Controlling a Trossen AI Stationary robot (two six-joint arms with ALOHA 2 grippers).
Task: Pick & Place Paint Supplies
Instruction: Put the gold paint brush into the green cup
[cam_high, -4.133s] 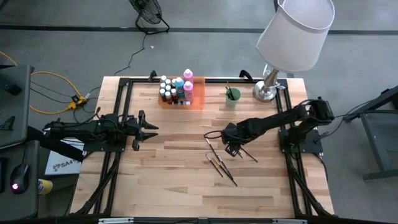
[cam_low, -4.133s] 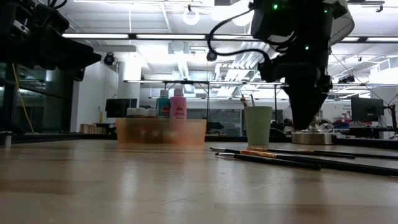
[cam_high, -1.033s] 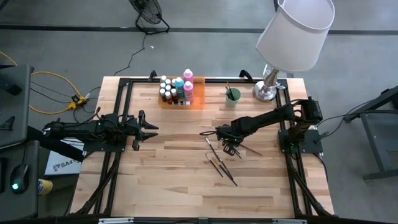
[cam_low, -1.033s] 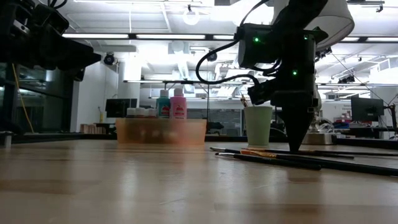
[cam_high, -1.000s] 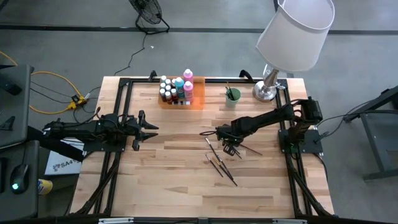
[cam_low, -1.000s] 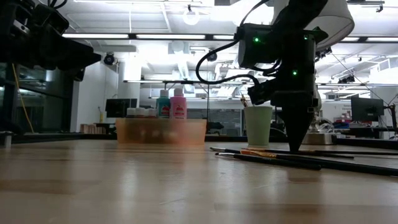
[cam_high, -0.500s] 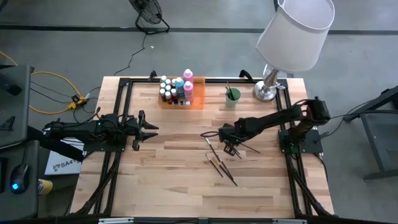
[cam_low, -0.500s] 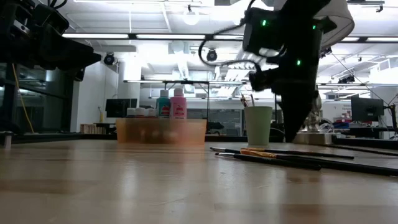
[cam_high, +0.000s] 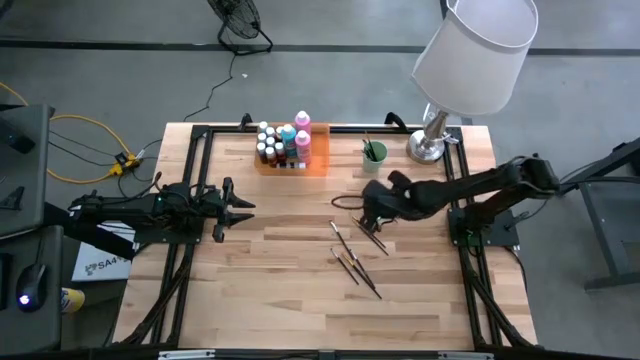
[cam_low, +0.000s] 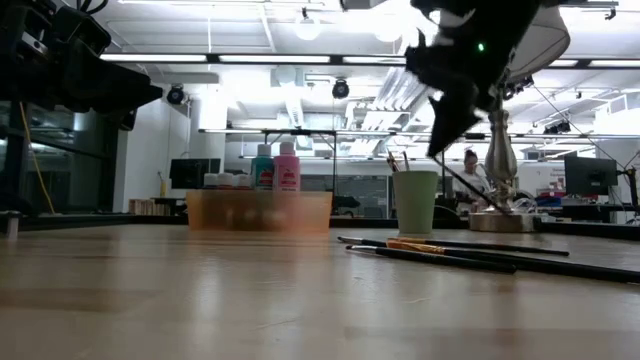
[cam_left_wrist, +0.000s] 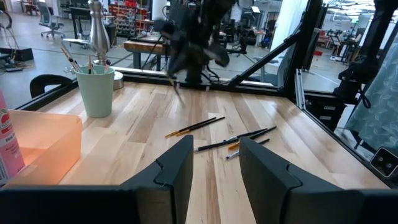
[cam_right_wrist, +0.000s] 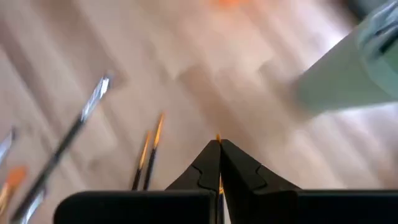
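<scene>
Right tool (cam_high: 368, 210) is up off the tabletop (cam_high: 280, 290) near the green cup (cam_high: 373, 154), clamped on a paintbrush (cam_low: 470, 187). Other brushes (cam_high: 350, 262) lie below. Left tool (cam_high: 243, 207) sits half-open, holding nothing.

Right tool (cam_high: 370, 218) clamped shut, raised

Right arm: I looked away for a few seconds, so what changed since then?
The right tool shut on a paintbrush, lifted it off the table and swung toward the green cup. The left arm, other brushes and orange tray stayed put.
</scene>
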